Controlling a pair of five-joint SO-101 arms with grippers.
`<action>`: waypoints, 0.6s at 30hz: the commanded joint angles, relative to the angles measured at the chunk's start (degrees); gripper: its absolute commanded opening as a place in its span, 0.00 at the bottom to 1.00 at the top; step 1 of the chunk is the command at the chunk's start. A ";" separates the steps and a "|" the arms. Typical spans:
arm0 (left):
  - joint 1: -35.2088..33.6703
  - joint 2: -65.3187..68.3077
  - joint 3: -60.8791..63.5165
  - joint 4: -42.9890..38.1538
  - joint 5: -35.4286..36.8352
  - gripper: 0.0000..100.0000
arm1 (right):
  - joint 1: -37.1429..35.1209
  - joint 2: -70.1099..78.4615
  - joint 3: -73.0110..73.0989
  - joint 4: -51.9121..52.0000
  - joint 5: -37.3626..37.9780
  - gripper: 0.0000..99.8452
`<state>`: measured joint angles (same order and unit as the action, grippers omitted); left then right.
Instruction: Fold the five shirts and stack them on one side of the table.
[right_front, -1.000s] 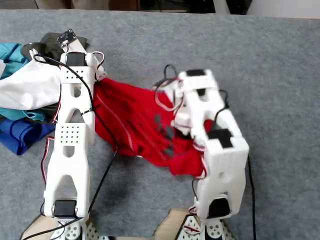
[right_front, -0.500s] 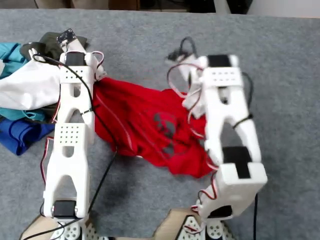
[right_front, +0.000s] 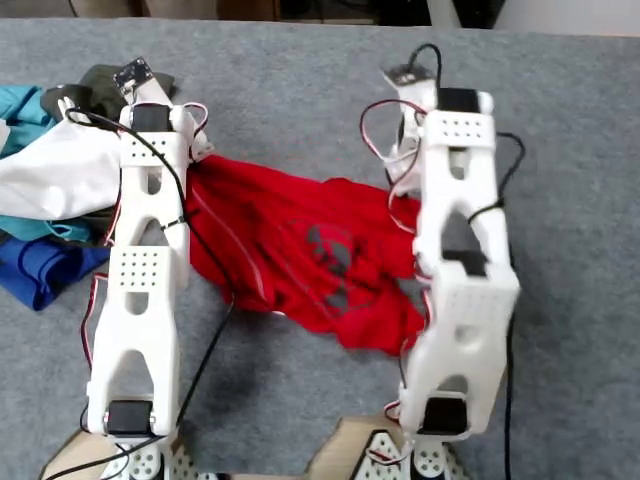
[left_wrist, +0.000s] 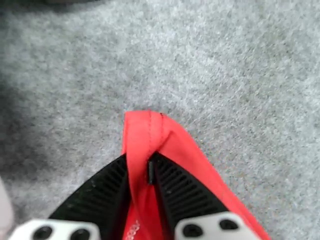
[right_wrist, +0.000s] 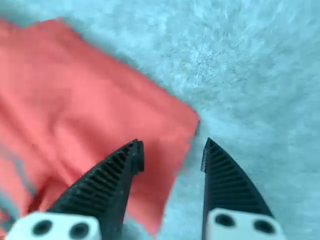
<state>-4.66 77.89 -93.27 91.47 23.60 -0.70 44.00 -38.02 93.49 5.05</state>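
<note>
The red shirt (right_front: 300, 250) lies crumpled in the middle of the grey table (right_front: 560, 120), spread between the two arms. It has a dark print on its chest and thin pale lines running down the side nearer the left arm (right_front: 145, 250). Its edge toward the near side of the table is bunched and uneven.

The left gripper (left_wrist: 139, 159) is clenched on a folded, stitched hem of the red shirt, and a small corner of cloth pokes out past the fingertips onto the felt. The right gripper (right_wrist: 172, 145) hangs with its jaws apart over another corner of the shirt, which lies flat; one finger is above the cloth and the other above bare table.

At the table's left edge sits a loose heap: a white shirt (right_front: 60, 175) on top, a teal shirt (right_front: 20, 105), a blue shirt (right_front: 40, 265) and a dark olive shirt (right_front: 100, 85)
</note>
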 joint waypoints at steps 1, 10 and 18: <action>0.09 -1.10 -2.64 -0.62 -0.35 0.02 | 0.48 8.22 -14.90 5.98 -8.35 0.21; 0.18 -1.10 -2.64 -0.53 -0.44 0.02 | 2.51 16.57 -23.16 8.62 -15.47 0.21; 0.18 -1.10 -2.64 -0.53 -0.44 0.02 | 2.33 19.65 -23.34 7.47 -15.12 0.19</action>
<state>-4.66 77.89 -93.27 91.47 23.60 1.05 63.52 -60.00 101.05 -9.71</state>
